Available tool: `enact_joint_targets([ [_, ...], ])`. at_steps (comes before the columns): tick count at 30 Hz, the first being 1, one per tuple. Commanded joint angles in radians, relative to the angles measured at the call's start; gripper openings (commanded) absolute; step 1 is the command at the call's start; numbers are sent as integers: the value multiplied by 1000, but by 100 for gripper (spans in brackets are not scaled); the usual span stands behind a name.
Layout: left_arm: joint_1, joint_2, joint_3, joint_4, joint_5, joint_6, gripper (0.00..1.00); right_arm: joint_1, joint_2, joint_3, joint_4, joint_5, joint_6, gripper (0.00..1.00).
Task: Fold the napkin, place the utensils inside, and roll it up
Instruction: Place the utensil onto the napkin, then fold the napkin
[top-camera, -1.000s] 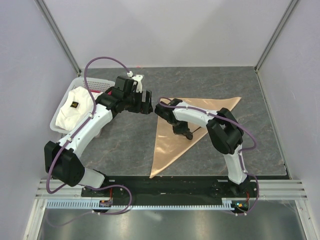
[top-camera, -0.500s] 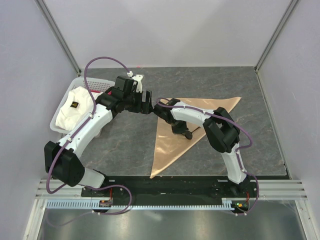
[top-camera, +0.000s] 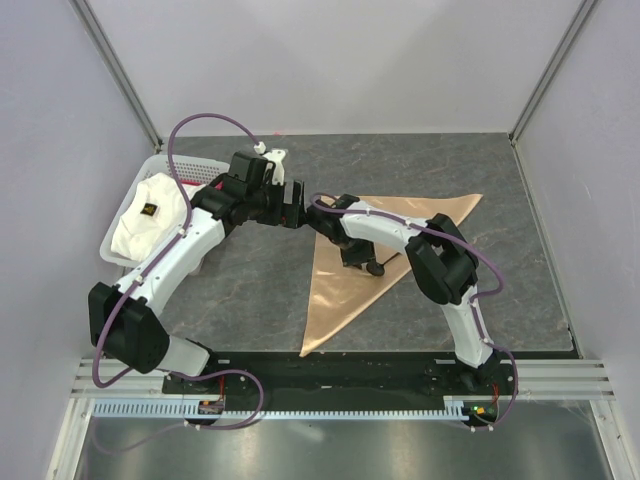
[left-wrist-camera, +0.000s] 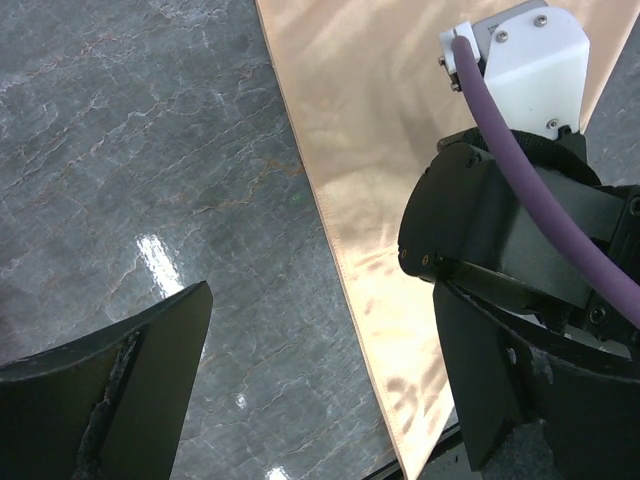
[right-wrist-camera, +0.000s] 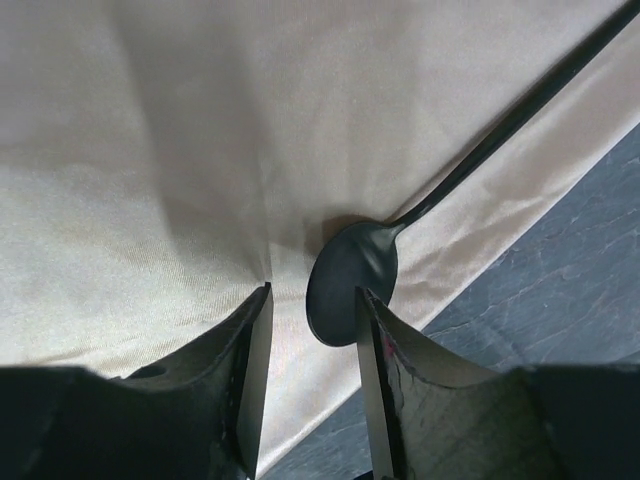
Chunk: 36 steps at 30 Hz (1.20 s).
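Lying flat on the grey marbled counter (top-camera: 240, 290), the napkin (top-camera: 335, 290) is folded into a triangle, one point toward the near edge and one toward the right. The black spoon (right-wrist-camera: 350, 285) rests on the cloth close to its slanted edge, with its handle running away from the bowl along that edge. The right pincer (right-wrist-camera: 315, 295) hangs low over the spoon's bowl with its jaws apart; one fingertip stands in front of the bowl's side and the other is just beside it over bare cloth. The left pincer (left-wrist-camera: 310, 400) hovers over the bare counter to the left of the napkin, jaws spread wide and holding nothing. At the far left a white basket (top-camera: 125, 255) holds a white cloth (top-camera: 150, 215).
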Motion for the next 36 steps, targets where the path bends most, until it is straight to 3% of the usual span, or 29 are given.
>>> enact_joint_targets([
  [1, 4, -27, -8, 36, 29, 8, 100, 7, -55, 78, 3, 6, -10, 49],
  [5, 4, -24, -9, 39, 16, 9, 100, -7, -124, 105, 5, -2, -32, 58],
  [9, 4, -18, -11, 39, 10, 9, 100, -71, -223, 46, 61, -51, -78, 61],
  [14, 4, -16, -17, 54, 15, 6, 100, -275, -427, -164, 245, -194, -161, 62],
  [19, 4, -14, -21, 68, 27, 6, 100, -503, -545, -270, 341, -248, -230, 64],
  [30, 2, 34, 87, 74, 33, -24, 99, -962, -546, -427, 679, -554, -251, 61],
  [36, 4, 87, 186, 76, 24, -24, 99, -1099, -481, -467, 842, -675, -236, 60],
])
